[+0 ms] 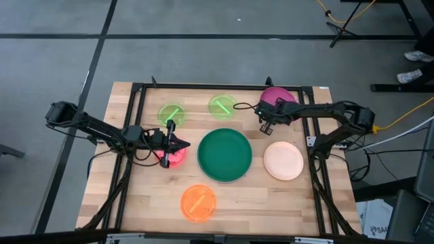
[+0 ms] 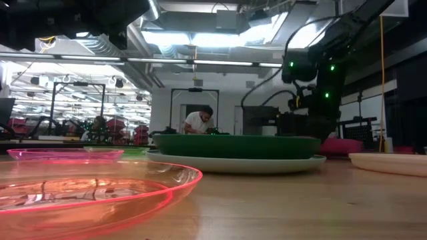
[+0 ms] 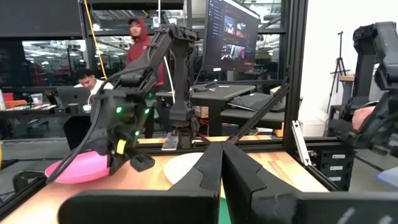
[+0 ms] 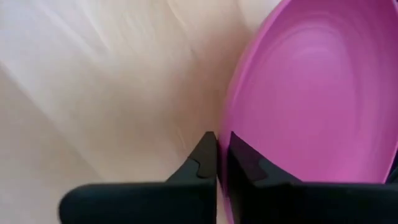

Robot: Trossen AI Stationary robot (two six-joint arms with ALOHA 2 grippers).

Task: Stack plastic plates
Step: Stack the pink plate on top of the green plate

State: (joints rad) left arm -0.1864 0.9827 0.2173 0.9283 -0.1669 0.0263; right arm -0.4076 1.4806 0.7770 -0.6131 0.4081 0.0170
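The dark green plate (image 1: 224, 154) sits on the light blue plate (image 2: 233, 164) at the table's middle. The peach plate (image 1: 283, 160) lies to its right and the orange plate (image 1: 199, 202) near the front edge. Two translucent green plates (image 1: 171, 113) (image 1: 222, 106) lie toward the far edge. The red-pink plate (image 1: 175, 157) lies left of the dark green one. My left gripper (image 1: 182, 144) is shut and hovers above the red-pink plate. My right gripper (image 1: 266, 123) is shut on the magenta plate (image 1: 277, 96) at the far right. My right gripper pinches the magenta plate's rim (image 4: 225, 134) between its two fingers, one inside the bowl and one outside. The fingers (image 3: 138, 160) slant down at the plate's side that faces the table's middle. Whether the plate is lifted clear, I cannot tell.
A black frame (image 1: 203, 86) runs along the table's far edge and both sides. Bare wood shows at the front right (image 1: 285, 210) and front left (image 1: 115, 203). People sit and stand in the room behind the table (image 2: 199, 121).
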